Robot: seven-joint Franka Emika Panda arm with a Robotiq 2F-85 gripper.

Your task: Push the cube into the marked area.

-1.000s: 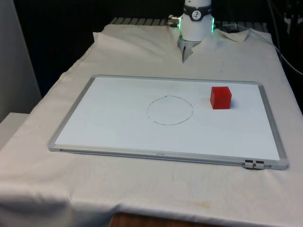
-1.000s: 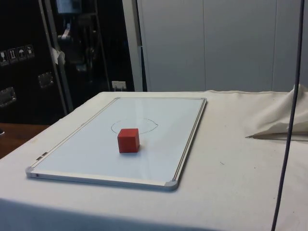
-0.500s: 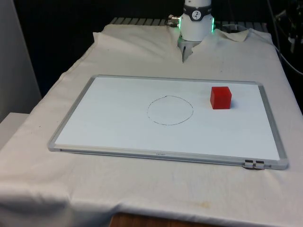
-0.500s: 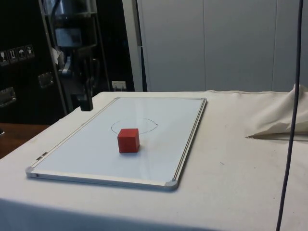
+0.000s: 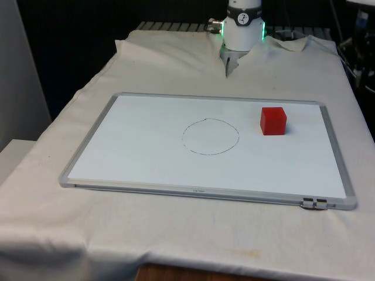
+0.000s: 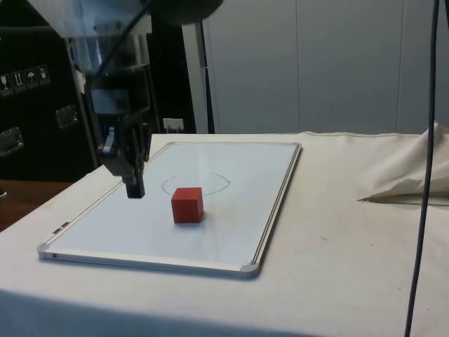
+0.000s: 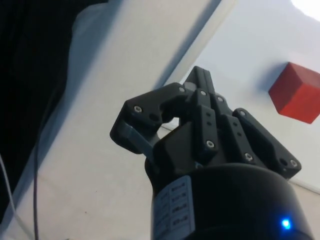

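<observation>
**Gripper coming down, still well above the cube's height**

Since half a second ago the gripper (image 6: pixel 134 188) has come down and across in the side view, from the upper left of the frame to left of centre, so that its tip now hangs still high above the table, by the whiteboard's near edge. The red cube (image 6: pixel 187 204) has not shifted; it sits on the board just right of the gripper in that view, apart from it and untouched.

In the wrist view the two fingers (image 7: pixel 201 90) are pressed together to a single point, closed on nothing, with the cube (image 7: pixel 297 93) off to one side and the board's frame running beneath.

In the front view the cube (image 5: pixel 273 120) sits right of centre on the whiteboard (image 5: pixel 146 167), just outside the drawn circle (image 5: pixel 210 136), which marks the middle of the board. The circle (image 6: pixel 194 183) in the side view lies just behind the cube. The board rests on the white cloth (image 5: pixel 176 234).
</observation>
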